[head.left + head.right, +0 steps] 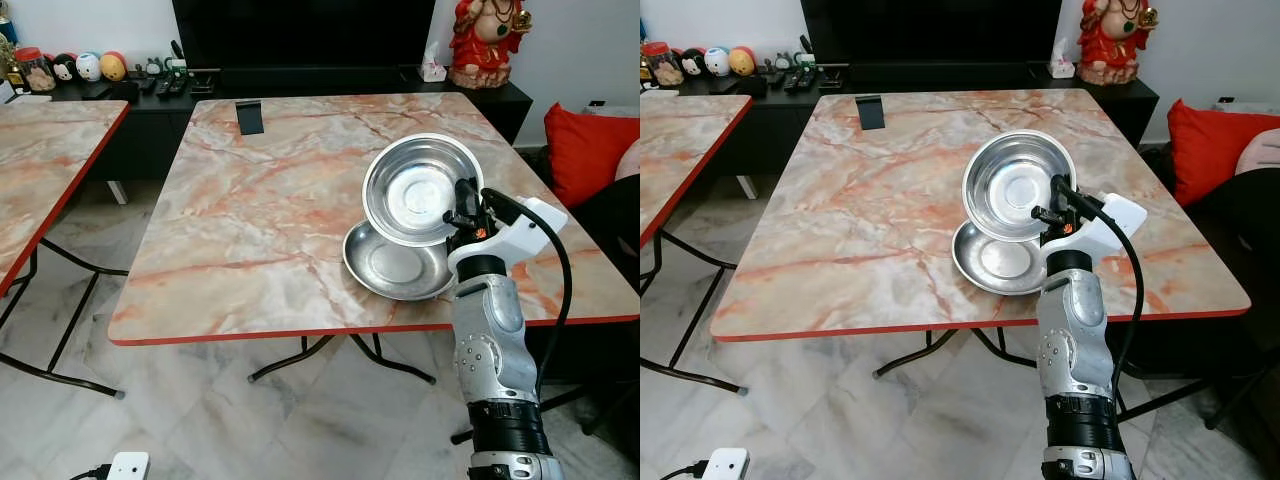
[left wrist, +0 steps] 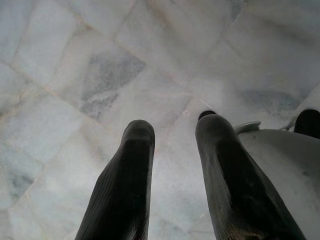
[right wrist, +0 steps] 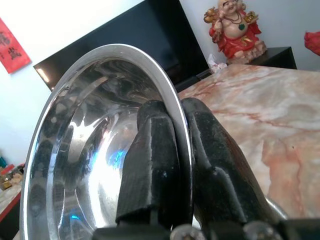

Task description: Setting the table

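1. the right gripper (image 1: 462, 212) is above the marble table (image 1: 250, 220), near its front right corner, and its two black fingers (image 3: 150, 160) are clamped on the rim of a steel bowl (image 1: 420, 190), one finger inside and one outside.
2. this held bowl is tilted up almost on its edge, with the hollow side facing the robot.
3. a second steel bowl (image 1: 395, 265) lies flat on the table close to the front edge, just under the held one; i cannot tell if the two touch.
4. a small dark stand (image 1: 250, 117) is upright near the far edge of the table.
5. the left gripper (image 2: 172, 150) hangs over the marble floor (image 2: 100, 75), fingers apart and gripping nothing.
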Controlling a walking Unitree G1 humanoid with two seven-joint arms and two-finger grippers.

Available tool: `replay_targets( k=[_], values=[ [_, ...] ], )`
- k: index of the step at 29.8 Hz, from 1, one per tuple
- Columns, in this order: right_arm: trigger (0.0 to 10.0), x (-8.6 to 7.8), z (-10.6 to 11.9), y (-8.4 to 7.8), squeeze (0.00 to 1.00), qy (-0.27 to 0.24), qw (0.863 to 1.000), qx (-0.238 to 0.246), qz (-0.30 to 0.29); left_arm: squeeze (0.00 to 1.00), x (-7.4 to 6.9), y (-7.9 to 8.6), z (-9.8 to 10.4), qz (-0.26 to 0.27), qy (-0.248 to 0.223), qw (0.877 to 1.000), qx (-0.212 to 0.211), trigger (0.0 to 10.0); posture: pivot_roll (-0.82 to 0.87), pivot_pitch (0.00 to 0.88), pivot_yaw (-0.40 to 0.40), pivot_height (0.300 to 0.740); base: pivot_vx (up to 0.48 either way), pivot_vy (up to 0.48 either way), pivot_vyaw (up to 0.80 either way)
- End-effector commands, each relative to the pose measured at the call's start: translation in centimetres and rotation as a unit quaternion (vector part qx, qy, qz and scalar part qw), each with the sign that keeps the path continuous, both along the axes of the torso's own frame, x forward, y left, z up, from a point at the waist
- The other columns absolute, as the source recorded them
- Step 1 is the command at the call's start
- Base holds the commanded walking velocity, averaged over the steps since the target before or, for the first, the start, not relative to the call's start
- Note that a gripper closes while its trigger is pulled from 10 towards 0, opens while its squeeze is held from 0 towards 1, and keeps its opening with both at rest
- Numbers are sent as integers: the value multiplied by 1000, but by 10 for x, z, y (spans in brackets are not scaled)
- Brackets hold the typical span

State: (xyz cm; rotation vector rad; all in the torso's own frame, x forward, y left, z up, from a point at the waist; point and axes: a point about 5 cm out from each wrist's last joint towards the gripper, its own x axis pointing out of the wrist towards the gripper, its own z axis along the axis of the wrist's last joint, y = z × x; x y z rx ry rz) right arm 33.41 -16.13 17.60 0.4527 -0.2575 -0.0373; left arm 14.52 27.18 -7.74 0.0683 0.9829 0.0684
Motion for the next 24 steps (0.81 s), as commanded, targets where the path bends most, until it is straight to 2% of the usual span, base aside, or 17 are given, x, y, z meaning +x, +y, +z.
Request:
replay_targets(
  k=[1, 8, 24],
  values=[
    [10000, 1, 2, 2, 0, 0, 1000, 1, 4, 0, -2, 0, -1, -5, 10, 1000, 3, 10000, -1, 0, -4, 740, 259, 0, 0],
    [10000, 1, 1, 4, 0, 2, 1000, -1, 11, 0, -2, 0, -1, -7, 10, 1000, 3, 10000, -1, 0, -6, 740, 282, 0, 0],
    [10000, -3, -1, 11, 0, 12, 999, -13, 28, 0, -2, 0, -1, -10, 10, 1000, 3, 10000, 0, 0, -7, 740, 16, 0, 0]
  ],
)
